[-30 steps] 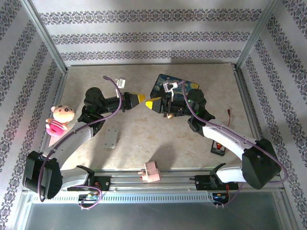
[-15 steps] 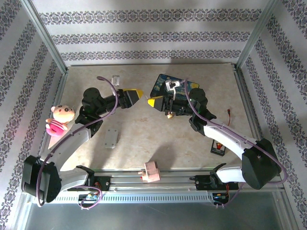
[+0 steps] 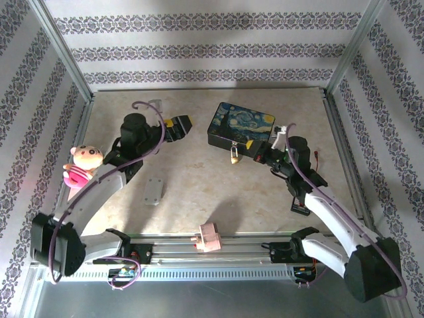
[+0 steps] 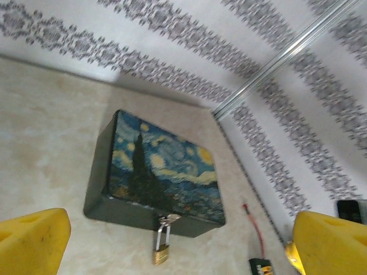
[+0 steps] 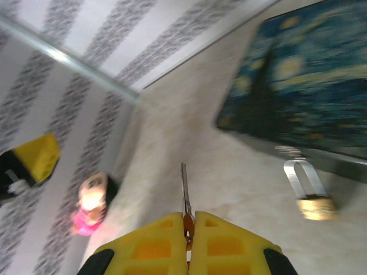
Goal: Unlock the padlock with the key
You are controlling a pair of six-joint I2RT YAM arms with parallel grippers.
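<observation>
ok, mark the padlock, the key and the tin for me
padlock (image 4: 161, 255), left wrist view, brass body.
key (image 5: 184, 189), right wrist view, thin shaft.
tin (image 3: 242, 124), top external view, painted lid.

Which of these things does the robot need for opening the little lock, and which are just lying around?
For the job:
- padlock, hanging on the starry tin
- key, pinched in the right claw

Just lying about:
- doll
- grey plate
- pink block
- red wire
</observation>
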